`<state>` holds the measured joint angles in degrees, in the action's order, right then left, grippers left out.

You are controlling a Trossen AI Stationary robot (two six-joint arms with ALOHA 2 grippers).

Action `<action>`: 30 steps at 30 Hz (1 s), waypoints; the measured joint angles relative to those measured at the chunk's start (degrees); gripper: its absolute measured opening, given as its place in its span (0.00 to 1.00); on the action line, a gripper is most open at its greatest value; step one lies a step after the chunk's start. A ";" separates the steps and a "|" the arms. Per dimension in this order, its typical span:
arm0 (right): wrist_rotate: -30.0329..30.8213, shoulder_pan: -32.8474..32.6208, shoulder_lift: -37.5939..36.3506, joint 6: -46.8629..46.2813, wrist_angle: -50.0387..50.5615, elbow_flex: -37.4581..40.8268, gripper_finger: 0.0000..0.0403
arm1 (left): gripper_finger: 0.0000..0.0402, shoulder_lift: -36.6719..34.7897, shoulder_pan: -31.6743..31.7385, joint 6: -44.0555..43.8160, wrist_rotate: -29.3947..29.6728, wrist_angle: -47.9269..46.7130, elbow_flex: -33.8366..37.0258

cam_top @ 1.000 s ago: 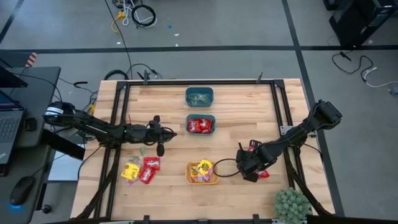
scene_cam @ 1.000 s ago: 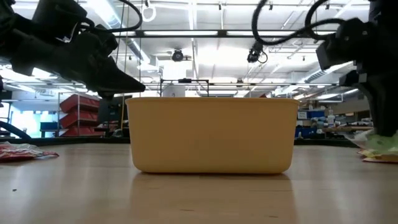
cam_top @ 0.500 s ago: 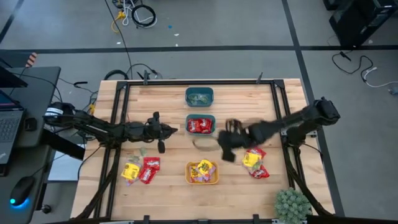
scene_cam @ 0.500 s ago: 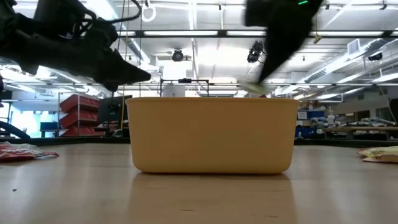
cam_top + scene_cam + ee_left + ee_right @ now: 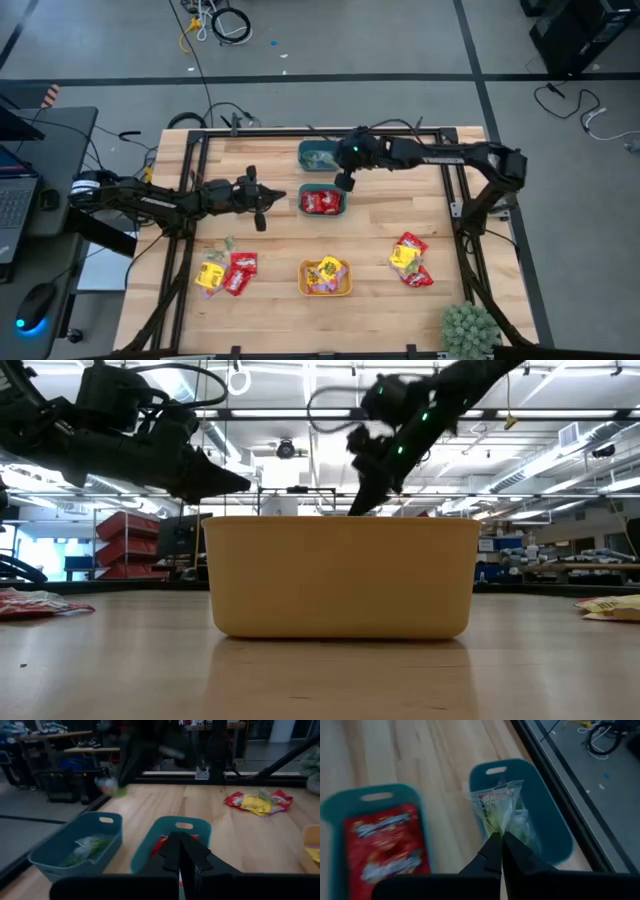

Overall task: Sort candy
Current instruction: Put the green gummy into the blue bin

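Observation:
My right gripper (image 5: 343,181) reaches over the far bins, shut on a pale green packet (image 5: 497,806). It hovers between the far teal bin (image 5: 547,827), which holds green candy, and the nearer teal bin (image 5: 322,201), which holds red candy. My left gripper (image 5: 261,212) is shut and hangs above the table, left of the red-candy bin. An orange bin (image 5: 325,277) near the near edge holds yellow candy. Loose red and yellow packets lie in a left pile (image 5: 226,273) and a right pile (image 5: 410,260). My right gripper pinches the pale green packet by its lower edge (image 5: 498,831) between the two fingertips. The packet is lifted clear and stands out beyond the fingers over the far teal bin's near rim. In the left wrist view it hangs below the gripper (image 5: 107,785).
A small green packet (image 5: 228,243) lies alone near the left pile. The black frame rails (image 5: 445,170) run along the table's sides. A potted plant (image 5: 470,325) stands at the near right corner. Bare wood lies between the bins and the piles.
My right gripper has left the right pile with the green packet. It swept up and across toward the table's far edge and left, over the red-candy bin, and now hangs by the far teal bin. The right pile stays on the table.

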<state>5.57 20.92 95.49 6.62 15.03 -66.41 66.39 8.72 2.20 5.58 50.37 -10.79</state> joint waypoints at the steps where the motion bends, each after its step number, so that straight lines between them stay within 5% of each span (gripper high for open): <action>1: -0.56 0.98 1.29 0.14 -1.49 0.00 0.00 | 0.00 0.00 0.55 0.19 -0.02 0.00 0.00; 15: -0.73 8.20 13.28 -2.61 -3.58 -6.58 0.06 | 0.00 0.00 5.23 2.24 -1.38 -0.52 0.00; 25: -0.75 6.09 9.99 -1.84 0.28 -6.73 0.33 | 0.00 0.00 5.87 2.12 -1.35 -0.59 0.00; 30: -0.77 0.57 5.22 -4.57 12.23 -6.73 0.25 | 0.00 0.00 5.87 2.10 -1.35 -0.59 0.00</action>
<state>4.80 21.50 100.71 2.04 27.25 -73.14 66.39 14.59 4.29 4.23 49.78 -10.79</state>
